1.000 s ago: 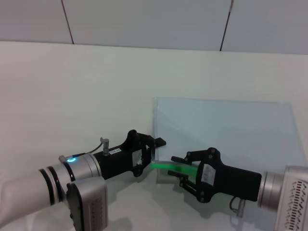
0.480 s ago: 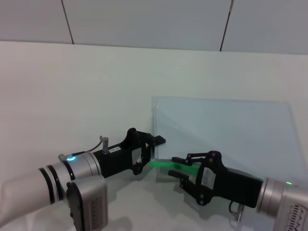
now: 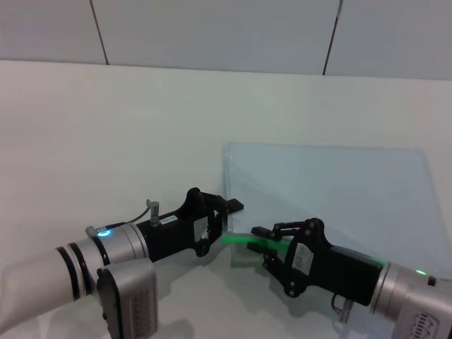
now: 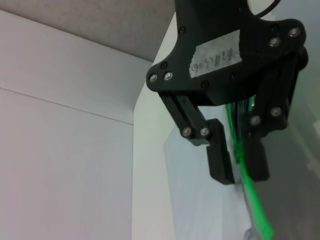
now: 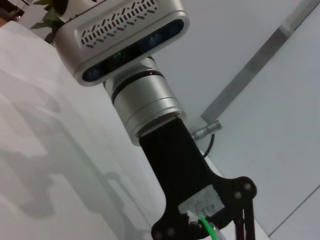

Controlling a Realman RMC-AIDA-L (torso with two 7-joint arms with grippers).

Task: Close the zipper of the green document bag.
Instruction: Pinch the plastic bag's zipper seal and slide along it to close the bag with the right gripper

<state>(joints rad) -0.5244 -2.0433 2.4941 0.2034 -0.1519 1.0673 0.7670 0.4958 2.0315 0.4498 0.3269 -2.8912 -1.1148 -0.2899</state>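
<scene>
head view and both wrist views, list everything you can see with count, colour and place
green document bag: one, translucent bluish-grey, flat on the table ahead and to the robot's right
zipper: one, bright green strip along the bag's near edge, its end lifted between the two claws
table: one, white, under everything
wall panels: pale grey with dark seams, behind the table
left claw: one, black on a silver arm, at the bag's near left corner, shut on the zipper strip, which runs between its fingers in the left wrist view
right claw: one, black on a silver arm, over the zipper just right of the left claw; its grip is unclear
</scene>
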